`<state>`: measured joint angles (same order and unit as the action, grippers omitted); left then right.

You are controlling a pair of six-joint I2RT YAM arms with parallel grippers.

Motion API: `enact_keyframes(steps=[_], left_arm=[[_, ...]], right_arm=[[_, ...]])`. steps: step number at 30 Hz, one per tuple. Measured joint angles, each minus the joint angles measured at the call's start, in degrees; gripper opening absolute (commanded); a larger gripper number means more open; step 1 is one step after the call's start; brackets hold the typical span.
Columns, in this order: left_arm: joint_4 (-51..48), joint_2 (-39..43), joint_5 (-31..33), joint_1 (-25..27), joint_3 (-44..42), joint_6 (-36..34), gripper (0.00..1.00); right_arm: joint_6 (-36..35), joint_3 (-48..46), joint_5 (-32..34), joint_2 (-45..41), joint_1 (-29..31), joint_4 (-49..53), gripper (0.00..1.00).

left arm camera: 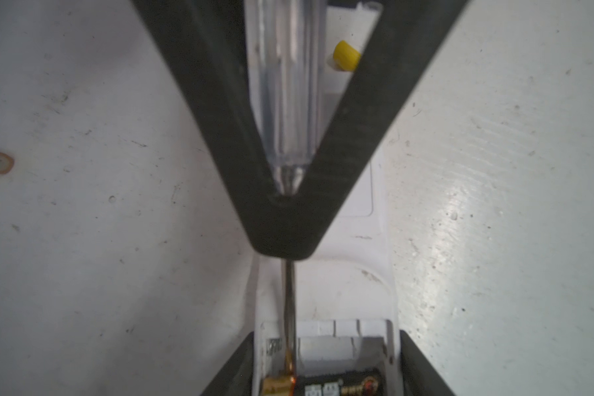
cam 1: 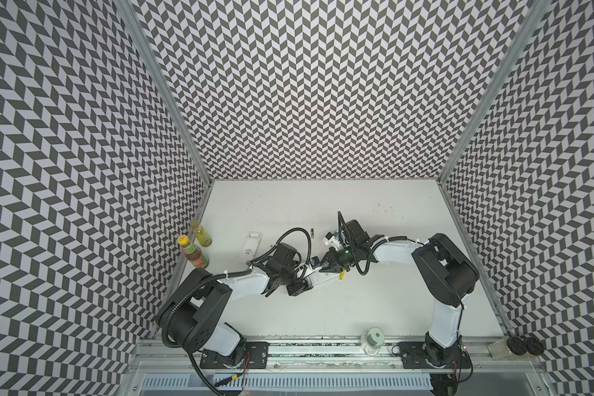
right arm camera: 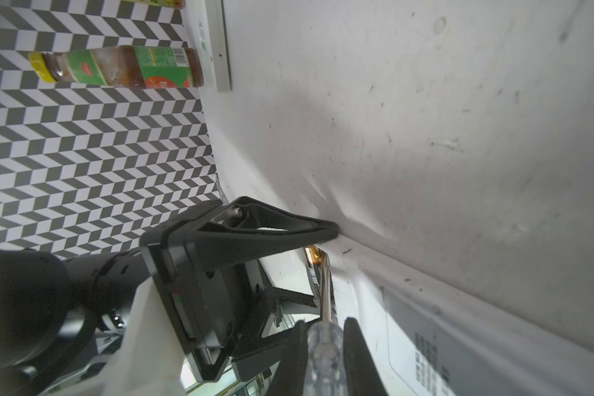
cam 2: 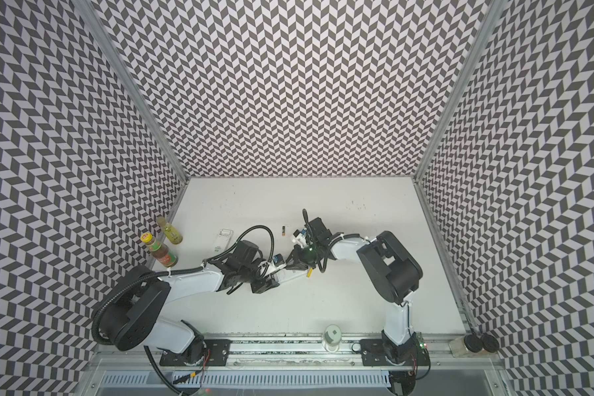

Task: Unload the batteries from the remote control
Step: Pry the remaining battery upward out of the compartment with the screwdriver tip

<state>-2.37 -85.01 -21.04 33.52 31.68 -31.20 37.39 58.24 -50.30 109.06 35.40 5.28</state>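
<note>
White table (cam 1: 323, 308), right claw (left arm camera: 283, 226) clamped on screwdriver (left arm camera: 285, 85), left claw (left arm camera: 327, 334) flanking remote (left arm camera: 350, 274).

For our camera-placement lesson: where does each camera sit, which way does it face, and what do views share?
Both top views: overhead, looking down on the table; left arm and right arm show.
Left wrist: rides the left arm, looks along the left tool at the remote; fingertips show.
Right wrist: rides the right arm, looks along the right tool holding the screwdriver; fingers show.
Shared: both wrist views see the screwdriver at the black battery.
</note>
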Motion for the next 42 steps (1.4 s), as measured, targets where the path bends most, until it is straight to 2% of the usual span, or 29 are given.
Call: enact_keyframes(steps=[5,10,20,25,29,42], left_arm=[[0.11,0.00,0.20,-0.02,0.00,-0.22,0.68],[0.20,0.15,0.33,-0.20,-0.13,-0.46,0.76],[-0.11,1.77,0.15,-2.36,-0.46,-0.39,0.73],[-0.15,1.79,-0.17,-2.69,-0.48,-0.92,0.82],[-0.55,1.79,-0.35,-2.71,-0.46,-1.16,0.85],[-2.36,2.32,-2.05,-2.80,0.50,-0.92,0.76]], right_arm=[[-0.31,-1.68,-2.10,0.00,-0.39,-1.79,0.00],[-0.28,-3.19,-3.98,0.15,-1.16,-4.31,0.00],[0.00,-4.66,-7.28,0.81,-2.40,-6.93,0.00],[0.13,-4.92,-7.91,0.81,-2.89,-7.04,0.00],[1.09,-5.90,-8.57,0.81,-2.97,-8.81,0.00],[4.72,-6.91,-9.64,1.16,-3.02,-13.79,0.00]])
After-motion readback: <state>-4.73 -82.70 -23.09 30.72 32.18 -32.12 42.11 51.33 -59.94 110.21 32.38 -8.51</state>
